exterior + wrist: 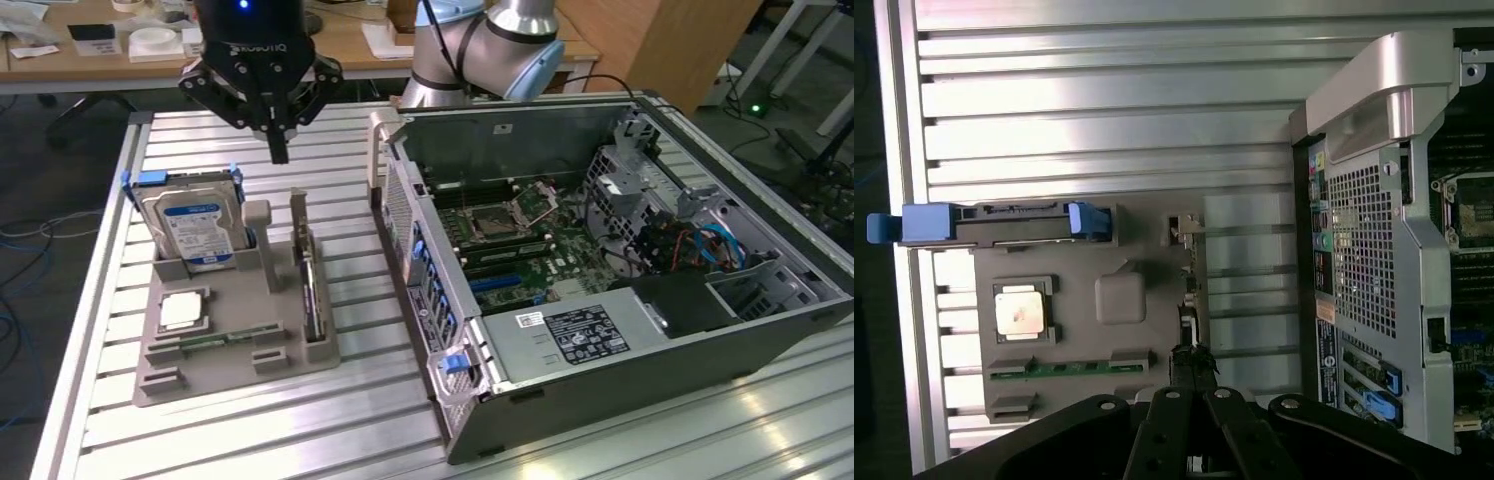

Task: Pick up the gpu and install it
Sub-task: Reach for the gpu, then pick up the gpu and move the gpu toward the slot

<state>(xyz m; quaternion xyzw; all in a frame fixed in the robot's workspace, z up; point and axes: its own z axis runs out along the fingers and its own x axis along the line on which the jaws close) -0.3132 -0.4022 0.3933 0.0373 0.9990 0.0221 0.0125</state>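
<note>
One gpu point(308, 285): standing on its long edge in a slot of the grey holder point(200, 375), on the side nearest the computer case point(601, 290). Not picked up yet, nothing touching it.
Long axis: runs along the holder from the near side of the exterior view toward the far side, roughly parallel to the case's perforated rear wall.
Facing: thin edge up, flat faces out to the sides. The pale upright piece at the far end looks like the bracket, though I can't be sure, and I can't tell which face carries the fan.
Why upright: my read is that the slot leaves the top edge exposed, so fingers can come down on either side of it.
Gripper point(278, 148): fingers pressed together, holding nothing, hanging high above the holder and well clear of the card. From the wrist, the tips line up with the card's thin edge.
Neighbours: hard drive point(198, 228) upright at the holder's far end, processor chip point(183, 310) lying flat, memory stick point(220, 340) low in its groove. All sit apart from the card.
Case: side open and motherboard point(534, 240) bare, on the slatted table point(240, 440) just beside the holder.
</note>
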